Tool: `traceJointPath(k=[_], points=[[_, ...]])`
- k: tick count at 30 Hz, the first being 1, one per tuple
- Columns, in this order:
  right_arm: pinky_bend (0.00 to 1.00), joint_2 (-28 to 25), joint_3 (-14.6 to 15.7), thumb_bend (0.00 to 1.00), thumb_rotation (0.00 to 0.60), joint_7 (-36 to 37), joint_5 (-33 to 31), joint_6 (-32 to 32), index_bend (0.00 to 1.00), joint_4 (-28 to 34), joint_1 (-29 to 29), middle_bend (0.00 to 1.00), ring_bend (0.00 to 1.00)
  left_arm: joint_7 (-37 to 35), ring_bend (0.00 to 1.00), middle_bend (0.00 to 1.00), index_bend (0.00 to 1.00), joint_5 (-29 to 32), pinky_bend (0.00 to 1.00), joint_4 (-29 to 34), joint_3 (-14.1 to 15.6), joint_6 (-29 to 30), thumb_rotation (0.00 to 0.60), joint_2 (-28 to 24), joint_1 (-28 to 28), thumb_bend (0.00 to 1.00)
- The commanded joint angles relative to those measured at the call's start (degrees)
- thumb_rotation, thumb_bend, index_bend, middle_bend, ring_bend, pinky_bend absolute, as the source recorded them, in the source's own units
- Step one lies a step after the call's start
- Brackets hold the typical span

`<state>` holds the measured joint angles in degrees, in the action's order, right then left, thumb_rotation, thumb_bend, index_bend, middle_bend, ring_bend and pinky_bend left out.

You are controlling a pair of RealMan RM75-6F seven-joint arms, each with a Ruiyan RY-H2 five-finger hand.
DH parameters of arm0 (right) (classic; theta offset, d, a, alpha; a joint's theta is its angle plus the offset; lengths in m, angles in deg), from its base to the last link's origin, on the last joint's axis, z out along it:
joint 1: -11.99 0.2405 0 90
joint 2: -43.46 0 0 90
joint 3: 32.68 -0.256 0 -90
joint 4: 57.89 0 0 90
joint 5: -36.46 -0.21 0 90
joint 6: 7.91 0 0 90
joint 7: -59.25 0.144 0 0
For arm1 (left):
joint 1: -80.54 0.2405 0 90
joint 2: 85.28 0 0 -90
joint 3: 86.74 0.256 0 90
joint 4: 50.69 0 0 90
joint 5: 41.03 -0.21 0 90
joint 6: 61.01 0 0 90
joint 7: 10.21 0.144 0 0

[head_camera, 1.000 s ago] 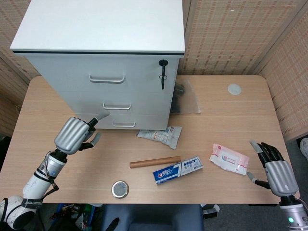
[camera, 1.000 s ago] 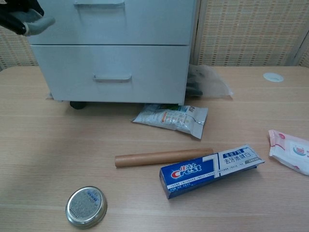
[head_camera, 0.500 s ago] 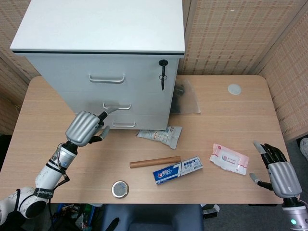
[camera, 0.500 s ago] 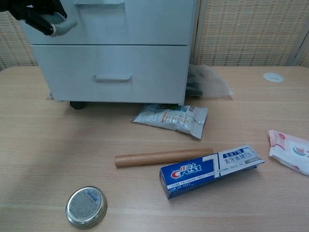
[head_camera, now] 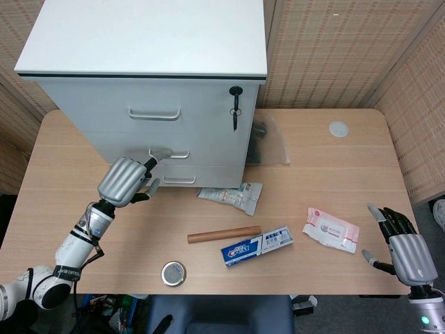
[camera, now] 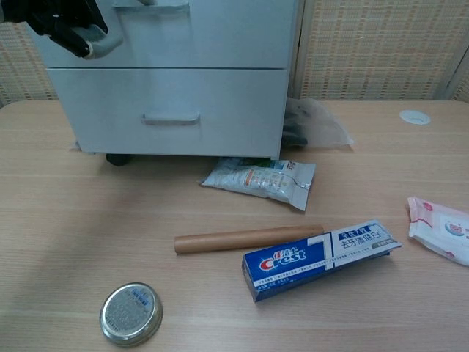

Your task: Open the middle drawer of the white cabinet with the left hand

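A: Right, the left hand point(head_camera: 125, 182) is at the cabinet front now. A second ago it hung close by, just to the left of the middle drawer handle; now one outstretched fingertip is touching the left end of the middle drawer handle point(head_camera: 169, 154).

B: Has it got hold of it?

A: Not by my reading. One finger reaches to the bar, the others are curled in with the thumb apart, and nothing is gripped. In the chest view the hand point(camera: 62, 22) is partly cut off, so I can't tell more there.

B: So the approach is done, the pull isn't.

A: That's my judgement. The middle drawer point(head_camera: 177, 152) sits flush in the white cabinet point(head_camera: 149, 42), between the top and bottom drawers, still closed.

B: And the handle's lie?

A: Long axis runs left to right across the drawer face, which faces the robot. The right hand point(head_camera: 403, 245) hangs open and empty, well apart, near the wet wipes pack point(head_camera: 331, 229).
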<state>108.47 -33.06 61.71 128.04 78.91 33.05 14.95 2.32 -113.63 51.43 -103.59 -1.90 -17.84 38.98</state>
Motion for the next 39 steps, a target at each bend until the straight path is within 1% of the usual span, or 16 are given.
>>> traceJointPath(k=[1, 15, 29, 39], points=[[0.12, 0.02, -0.02, 0.19, 0.600, -0.01, -0.04, -0.06, 0.00, -0.02, 0.02, 0.15, 0.09, -0.05, 0.97, 0.92, 0.17, 0.27, 1.00, 0.04, 0.15, -0.08, 0.600, -0.08, -0.22, 0.50], [0.12, -0.02, -0.09, 0.19, 0.600, -0.34, -0.24, -0.30, 0.00, 0.16, 0.05, 0.15, 0.09, 0.03, 0.97, 0.92, 0.18, -0.53, 1.00, 1.69, 1.78, 0.69, 0.600, -1.33, -0.20, 0.50], [0.12, 0.02, -0.19, 0.19, 0.600, -0.62, -0.21, -0.62, 0.00, 0.41, 0.28, 0.15, 0.09, 0.86, 0.97, 0.92, 0.18, -5.84, 1.00, 5.78, 5.54, 4.81, 0.600, -3.87, 3.13, 0.50], [0.12, -0.17, -0.24, 0.19, 0.600, -1.20, -0.14, -0.82, 0.00, 0.99, 0.47, 0.15, 0.09, 0.93, 0.96, 0.92, 0.18, -8.78, 1.00, 7.75, 6.91, 6.69, 0.600, -5.57, 4.81, 0.50]])
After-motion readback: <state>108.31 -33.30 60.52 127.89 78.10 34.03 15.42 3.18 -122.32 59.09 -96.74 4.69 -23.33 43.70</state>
